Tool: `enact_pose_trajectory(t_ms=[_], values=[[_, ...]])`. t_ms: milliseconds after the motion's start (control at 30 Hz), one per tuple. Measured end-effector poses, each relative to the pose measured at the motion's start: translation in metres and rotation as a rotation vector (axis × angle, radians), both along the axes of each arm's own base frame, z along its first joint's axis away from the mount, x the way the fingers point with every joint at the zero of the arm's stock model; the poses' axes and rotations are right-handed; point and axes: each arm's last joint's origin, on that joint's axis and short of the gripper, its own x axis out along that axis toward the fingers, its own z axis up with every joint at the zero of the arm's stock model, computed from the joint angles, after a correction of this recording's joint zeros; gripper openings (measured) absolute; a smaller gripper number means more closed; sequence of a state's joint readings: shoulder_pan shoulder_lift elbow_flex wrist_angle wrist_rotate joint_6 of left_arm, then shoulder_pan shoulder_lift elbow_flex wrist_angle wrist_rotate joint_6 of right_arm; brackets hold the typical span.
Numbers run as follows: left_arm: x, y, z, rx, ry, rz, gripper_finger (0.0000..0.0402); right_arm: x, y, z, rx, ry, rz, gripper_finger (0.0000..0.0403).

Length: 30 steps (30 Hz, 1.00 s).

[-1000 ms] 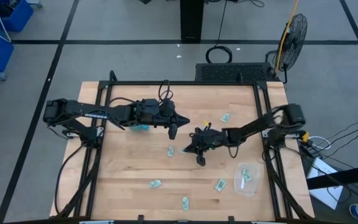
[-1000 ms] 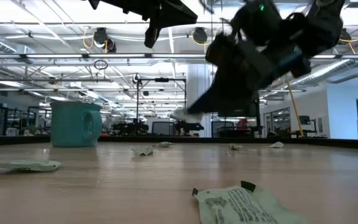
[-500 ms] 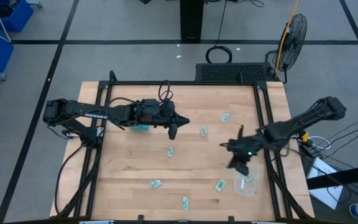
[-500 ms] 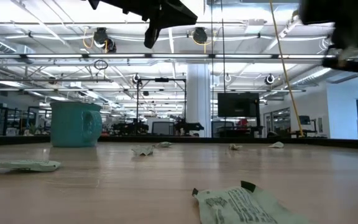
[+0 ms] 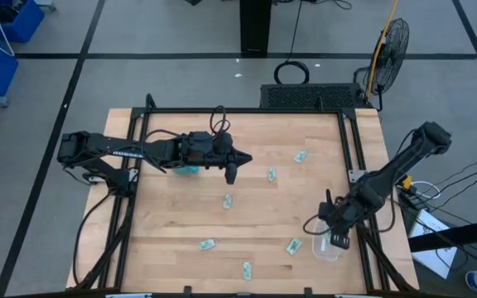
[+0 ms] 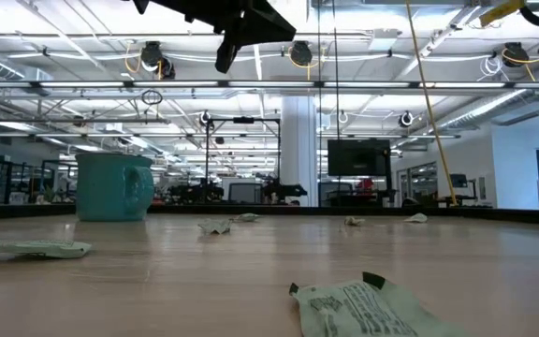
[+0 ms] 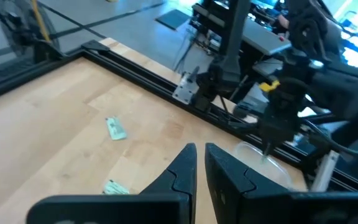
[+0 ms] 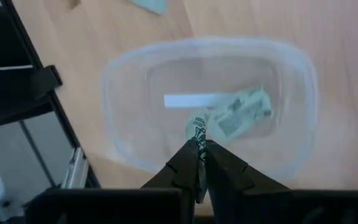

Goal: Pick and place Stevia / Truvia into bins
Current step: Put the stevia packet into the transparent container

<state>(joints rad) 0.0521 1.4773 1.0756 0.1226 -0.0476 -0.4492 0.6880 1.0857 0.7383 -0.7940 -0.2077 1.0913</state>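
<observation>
Clear plastic tub (image 8: 207, 106) sits right under my right tool (image 8: 199, 163), whose tips pinch a sachet (image 8: 198, 134) above another sachet (image 8: 240, 114) lying inside; my left tool (image 5: 230, 171) hangs clenched, empty, well away.

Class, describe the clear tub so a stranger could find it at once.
Find the wooden table, then its near right corner under the right gripper. The clear tub sits there: the only see-through container, with sachets inside, unlike the solid teal mug.
</observation>
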Motion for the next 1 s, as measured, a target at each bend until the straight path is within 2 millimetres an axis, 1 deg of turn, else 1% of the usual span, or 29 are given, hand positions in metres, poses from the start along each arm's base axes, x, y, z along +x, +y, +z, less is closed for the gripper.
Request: enact_pose_trajectory(t_ms=[100,300,400,500,600,733,900,1000], values=[[0.000,0.001,0.000,0.010,0.001,0.024,0.0037,0.004,0.002,-0.004,-0.011,0.001,0.018,0.0043],[0.000,0.001,0.000,0.011,0.001,0.031,0.0037,0.008,0.004,-0.014,-0.071,0.021,0.053,0.0098],[0.000,0.001,0.000,0.010,0.000,0.031,0.0037,0.009,0.004,-0.014,-0.096,0.002,0.045,0.0120],[0.000,0.001,0.000,0.007,0.000,0.032,0.0037,0.010,0.001,-0.012,-0.084,-0.006,0.026,0.0133],[0.000,0.001,0.000,-0.002,-0.001,0.034,0.0037,0.010,-0.002,-0.007,-0.060,-0.025,-0.012,0.0139],[0.000,0.001,0.000,-0.010,-0.002,0.036,0.0037,0.012,-0.009,0.001,-0.043,-0.098,-0.034,0.0136],[0.000,0.000,0.000,-0.021,-0.004,0.037,0.0037,0.019,-0.022,0.012,-0.095,-0.277,-0.050,0.0133],[0.000,0.000,0.000,-0.021,-0.004,0.037,0.0037,0.028,-0.025,0.018,-0.116,-0.399,-0.033,0.0135]])
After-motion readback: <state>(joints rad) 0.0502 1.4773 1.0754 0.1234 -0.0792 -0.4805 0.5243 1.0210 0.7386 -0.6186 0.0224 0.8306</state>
